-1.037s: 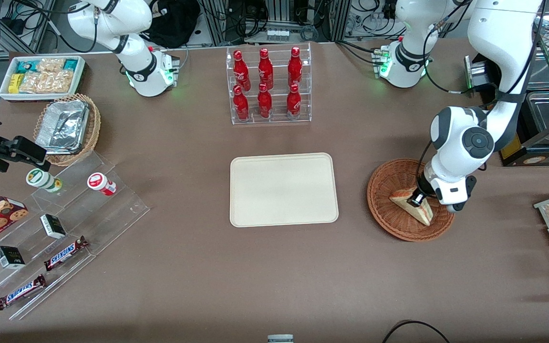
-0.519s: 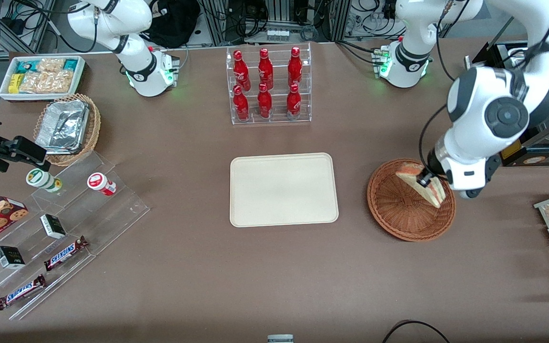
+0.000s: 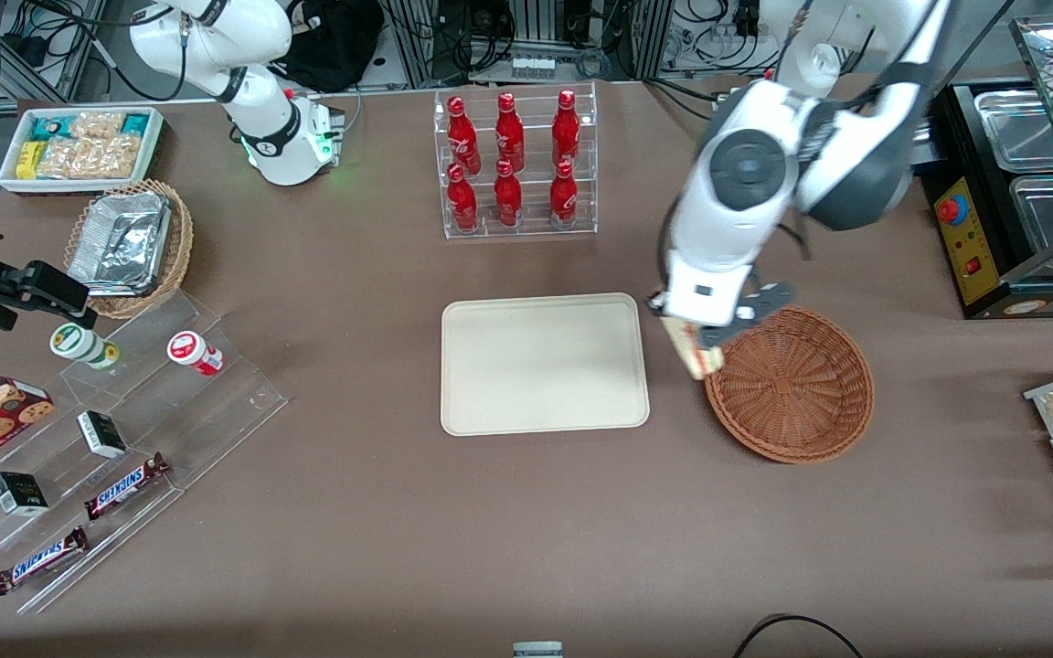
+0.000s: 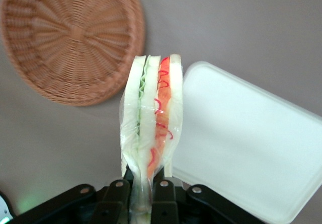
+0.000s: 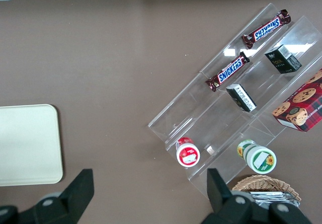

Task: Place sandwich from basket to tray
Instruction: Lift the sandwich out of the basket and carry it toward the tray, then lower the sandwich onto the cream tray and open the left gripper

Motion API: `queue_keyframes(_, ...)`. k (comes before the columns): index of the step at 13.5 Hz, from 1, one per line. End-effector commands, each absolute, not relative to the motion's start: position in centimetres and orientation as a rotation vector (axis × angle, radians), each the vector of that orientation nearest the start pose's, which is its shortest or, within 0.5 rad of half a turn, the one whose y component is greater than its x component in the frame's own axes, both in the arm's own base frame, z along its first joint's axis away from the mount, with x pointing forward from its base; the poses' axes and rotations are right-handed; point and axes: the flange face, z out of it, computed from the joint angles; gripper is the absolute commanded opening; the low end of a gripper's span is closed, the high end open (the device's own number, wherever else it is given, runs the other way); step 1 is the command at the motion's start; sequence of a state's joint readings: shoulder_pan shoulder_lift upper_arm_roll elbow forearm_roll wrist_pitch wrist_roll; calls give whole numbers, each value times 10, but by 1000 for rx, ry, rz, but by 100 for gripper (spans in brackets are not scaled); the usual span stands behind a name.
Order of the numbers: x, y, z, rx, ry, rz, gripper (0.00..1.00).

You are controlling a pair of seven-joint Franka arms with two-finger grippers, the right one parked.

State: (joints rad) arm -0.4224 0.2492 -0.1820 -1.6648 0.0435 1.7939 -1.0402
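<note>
Change since a second ago: triangular wedge sandwich of white bread, orange-red and green filling (image 4: 152,123), lifted out of round reddish-brown woven wicker basket (image 3: 792,384) and carried toward tray. Transfer judged past halfway; lowering and release not yet done.

Flat cream rectangular tray with low rim (image 3: 545,363): nothing seen on it; lies just to one side of fingers, below them. Basket: nothing seen in it, lies to their opposite side.

Left arm's gripper (image 3: 697,340): held above table gap between tray and basket. Fingers (image 4: 163,204) narrow, clamped on wrapped sandwich's base, wedge standing out edge-on from them.
</note>
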Motion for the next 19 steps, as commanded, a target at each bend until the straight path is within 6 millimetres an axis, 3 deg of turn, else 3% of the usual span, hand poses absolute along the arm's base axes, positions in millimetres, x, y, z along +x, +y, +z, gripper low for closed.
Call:
queue_keyframes(1, 511, -387, 429, -3022, -371, 154, 8)
queue_keyframes(4, 491, -439, 386, -3061, -243, 140, 9)
queue_keyframes(8, 476, -486, 323, -3116, -167, 108, 9)
queue_keyframes(11, 481, -497, 285, -3160, -189, 80, 9)
queue_keyframes(15, 477, -505, 252, -3169, -176, 85, 10)
queue_keyframes(18, 472, -511, 243, -3171, -166, 82, 13)
queue_keyframes(19, 474, -510, 242, -3171, -131, 71, 20)
